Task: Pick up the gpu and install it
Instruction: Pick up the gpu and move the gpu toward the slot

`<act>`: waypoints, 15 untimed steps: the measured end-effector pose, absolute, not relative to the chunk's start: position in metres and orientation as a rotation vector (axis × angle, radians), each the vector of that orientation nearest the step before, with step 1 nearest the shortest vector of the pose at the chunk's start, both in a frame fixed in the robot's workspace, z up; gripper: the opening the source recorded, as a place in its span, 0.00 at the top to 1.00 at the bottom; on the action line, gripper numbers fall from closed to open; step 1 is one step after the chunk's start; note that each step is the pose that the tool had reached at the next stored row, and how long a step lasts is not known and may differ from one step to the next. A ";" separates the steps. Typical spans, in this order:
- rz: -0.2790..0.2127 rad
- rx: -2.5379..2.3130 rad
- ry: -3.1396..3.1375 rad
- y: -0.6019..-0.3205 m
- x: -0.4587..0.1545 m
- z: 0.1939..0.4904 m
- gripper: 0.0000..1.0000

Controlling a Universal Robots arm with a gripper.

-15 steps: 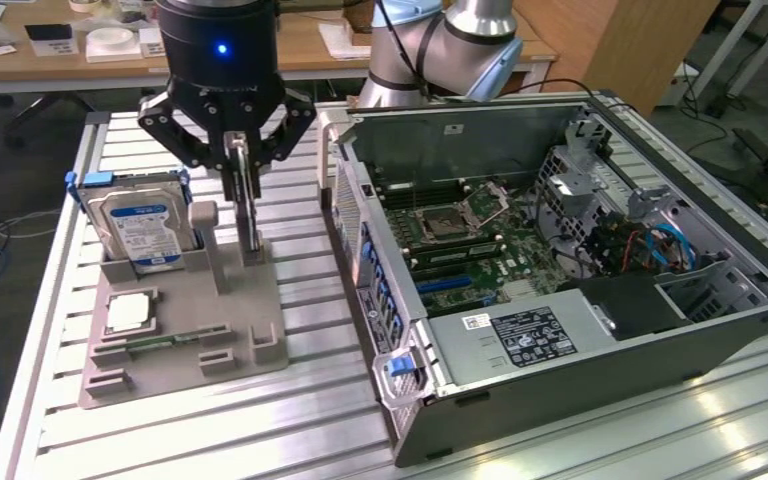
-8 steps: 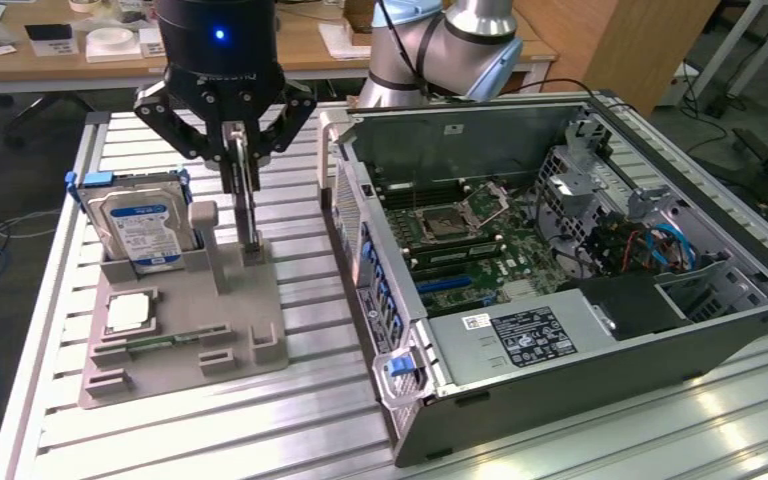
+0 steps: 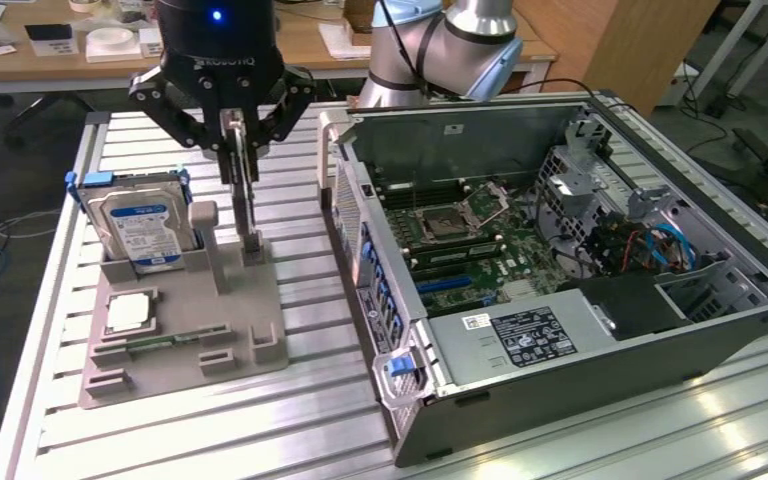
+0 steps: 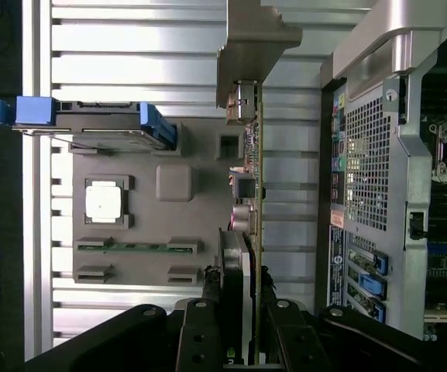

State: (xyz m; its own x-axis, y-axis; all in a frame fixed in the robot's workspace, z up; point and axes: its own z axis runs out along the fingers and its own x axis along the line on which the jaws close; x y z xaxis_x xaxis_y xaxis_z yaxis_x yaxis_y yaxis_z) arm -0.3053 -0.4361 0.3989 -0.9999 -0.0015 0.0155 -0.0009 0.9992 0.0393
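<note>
Worktop (image 3: 317,410) carries a holder tray (image 3: 244,345) at the exterior view's left. Computer case (image 3: 571,390) lies on its side just beside it at the right, open face up.

On the tray:
- hard drive (image 3: 144,228) stands on edge at the rear
- CPU chip (image 3: 131,313) lies flat in front of it
- memory stick (image 3: 157,343) sits nearer still
- gpu (image 3: 241,200) stands on edge between drive and case

Tool (image 3: 235,150) sits directly above, clamped on the gpu's top edge. Motherboard (image 3: 471,235) lies inside the case, with the power supply (image 3: 524,335) in front of it.
</note>
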 end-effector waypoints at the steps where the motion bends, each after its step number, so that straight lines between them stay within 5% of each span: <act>1: -0.061 0.002 -3.125 -0.436 -0.305 0.400 0.72; 15: -0.061 0.002 -3.125 -0.436 -0.305 0.421 0.72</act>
